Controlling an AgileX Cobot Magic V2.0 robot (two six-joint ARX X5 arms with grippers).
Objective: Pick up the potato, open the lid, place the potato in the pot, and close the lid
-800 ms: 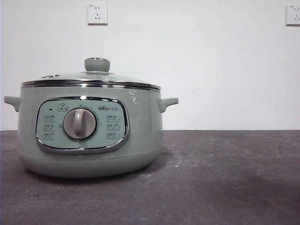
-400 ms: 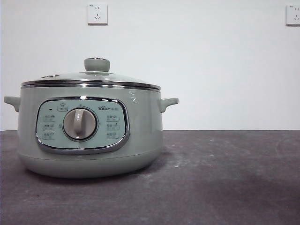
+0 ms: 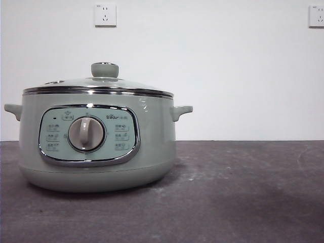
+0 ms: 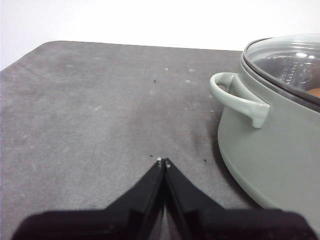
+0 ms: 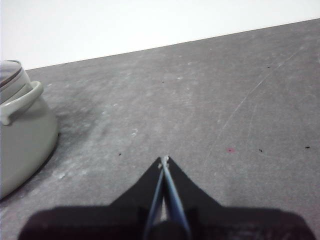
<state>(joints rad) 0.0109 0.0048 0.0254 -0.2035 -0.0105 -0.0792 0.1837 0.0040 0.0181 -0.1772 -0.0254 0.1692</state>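
Observation:
The pale green pot stands on the dark table at the left of the front view. The lid sits shut on it, knob up. In the left wrist view the pot is close beside my left gripper, which is shut and empty over the table. A small orange patch of the potato shows through the lid, inside the pot. My right gripper is shut and empty, farther from the pot on its other side. Neither gripper shows in the front view.
The grey table stretches bare to the right of the pot. The pot's side handles stick out toward each gripper. Two wall sockets sit on the white wall behind.

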